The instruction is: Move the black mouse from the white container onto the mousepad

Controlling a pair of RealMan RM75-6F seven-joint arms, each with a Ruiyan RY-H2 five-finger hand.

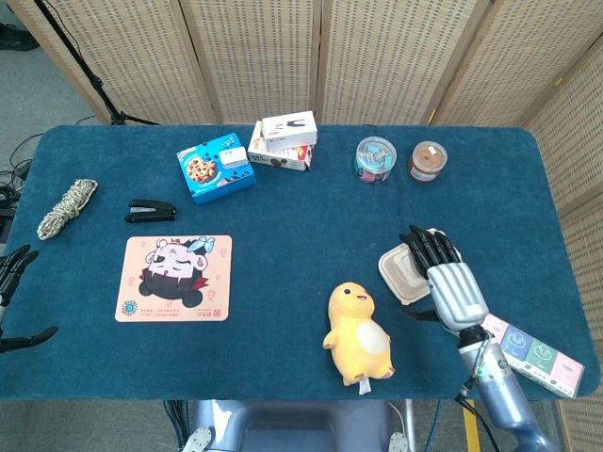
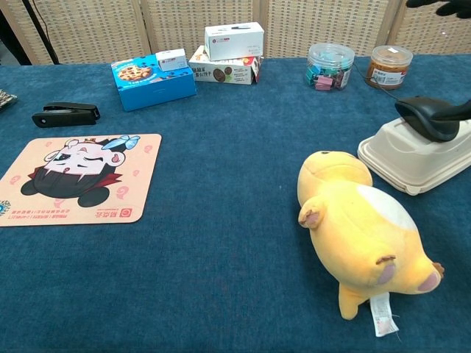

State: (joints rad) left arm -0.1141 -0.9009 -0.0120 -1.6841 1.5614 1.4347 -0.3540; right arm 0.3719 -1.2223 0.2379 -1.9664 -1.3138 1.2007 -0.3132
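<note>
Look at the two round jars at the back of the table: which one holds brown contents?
The right jar, nearest the table's right end; its contents look brown. The left jar beside it holds mixed-coloured bits.

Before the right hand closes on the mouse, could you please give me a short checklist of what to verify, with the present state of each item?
1. Black mouse sits on top of the white container: ok, the chest view shows it there.
2. Right hand is over the mouse: ok, in the head view it covers the mouse.
3. Fingers around the mouse: cannot tell; the chest view shows only a dark finger lying across it.
4. Mousepad free to receive the mouse: ok, nothing lies on it.
5. Way to the mousepad: not ok for a low sweep; the yellow plush toy lies near it.
6. Left hand away from the mousepad: ok, at the table's left edge.
</note>
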